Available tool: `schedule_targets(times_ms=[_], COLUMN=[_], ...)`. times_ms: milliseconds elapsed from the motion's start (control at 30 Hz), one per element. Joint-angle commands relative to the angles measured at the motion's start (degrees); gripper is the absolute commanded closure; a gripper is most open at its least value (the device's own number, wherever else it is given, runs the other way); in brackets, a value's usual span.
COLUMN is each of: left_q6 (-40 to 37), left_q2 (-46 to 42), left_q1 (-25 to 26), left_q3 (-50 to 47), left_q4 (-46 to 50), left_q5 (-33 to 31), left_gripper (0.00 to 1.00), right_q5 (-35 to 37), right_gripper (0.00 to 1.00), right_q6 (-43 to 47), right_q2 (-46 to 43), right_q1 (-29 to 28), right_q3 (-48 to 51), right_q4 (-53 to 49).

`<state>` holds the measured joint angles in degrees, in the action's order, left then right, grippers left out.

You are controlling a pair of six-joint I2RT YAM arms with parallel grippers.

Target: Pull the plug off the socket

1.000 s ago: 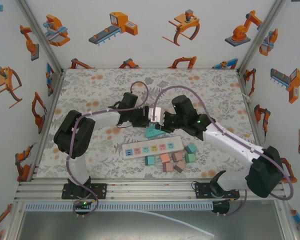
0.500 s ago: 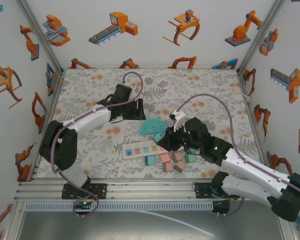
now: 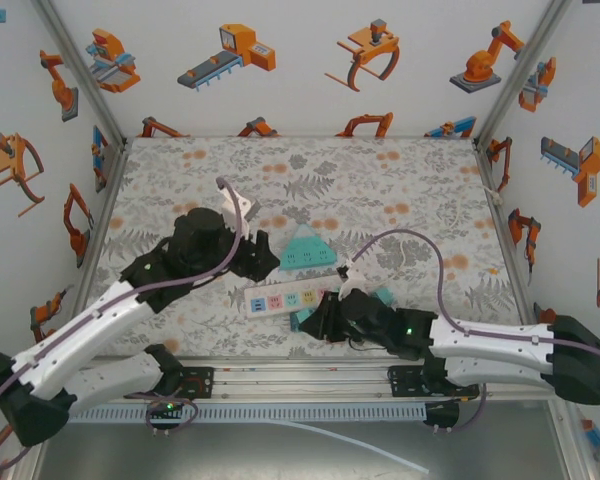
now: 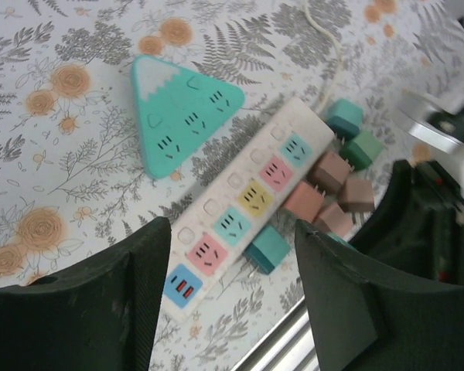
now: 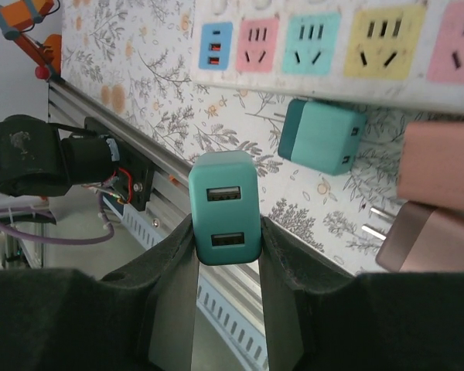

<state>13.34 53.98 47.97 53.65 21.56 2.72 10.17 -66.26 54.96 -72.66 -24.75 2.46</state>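
Left arm (image 3: 80, 335) and right arm (image 3: 490, 340): white link shells, black joint housings, purple cables (image 3: 230, 215) looped alongside. Left hand (image 4: 230, 232) and right hand (image 5: 226, 232): matte black, broad wedge-shaped fingers (image 4: 85, 317).

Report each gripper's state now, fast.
Left gripper: open, holding nothing.
Right gripper: closed on a teal USB plug.

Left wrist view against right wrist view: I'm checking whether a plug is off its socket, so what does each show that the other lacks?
Left wrist: the triangular socket lying on the table, with the left hand open and empty. Right wrist: a teal plug clamped in the right hand. Both: the strip and a loose plug beside it.
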Motion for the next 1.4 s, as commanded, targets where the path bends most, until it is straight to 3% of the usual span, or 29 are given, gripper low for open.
schedule_targets(times_ms=[0,267,400,533,733,833,900,1367], left_q6=[-7.0,-15.0,-17.9,-20.5,-21.7,-22.3,-22.5,-22.2], left_q2=[-5.4,-15.6,-17.2,-16.8,-16.1,-16.1,-16.1,-18.0], left_q1=[2.0,4.1,4.3,4.5,4.9,4.9,4.9,4.9], left_q3=[-1.6,-8.4,-9.0,-8.7,-8.9,-9.1,-9.2,-9.0], left_q4=[6.7,9.2,11.5,14.4,14.1,14.2,14.2,13.9], left_q5=[-0.1,6.0,10.9,10.9,10.4,9.1,7.9,4.6], left_gripper=[0.32,0.19,0.11,0.00,0.03,0.03,0.03,0.03], right_q5=[5.6,6.5,6.9,6.6,6.4,6.3,6.6,8.1], right_gripper=[0.85,0.85,0.83,0.78,0.63,0.45,0.39,0.36], right_q6=[-10.0,-16.5,-18.4,-20.5,-22.8,-23.7,-24.0,-23.1], right_q2=[2.0,8.3,11.7,15.6,19.2,19.0,18.1,7.4], right_q1=[-2.4,-5.3,-5.6,-5.6,-5.6,-5.6,-5.6,-7.0], right_q3=[1.9,4.7,5.1,7.4,9.3,9.2,9.1,7.1], right_q4=[3.1,9.9,12.3,18.3,23.5,22.2,20.5,6.5])
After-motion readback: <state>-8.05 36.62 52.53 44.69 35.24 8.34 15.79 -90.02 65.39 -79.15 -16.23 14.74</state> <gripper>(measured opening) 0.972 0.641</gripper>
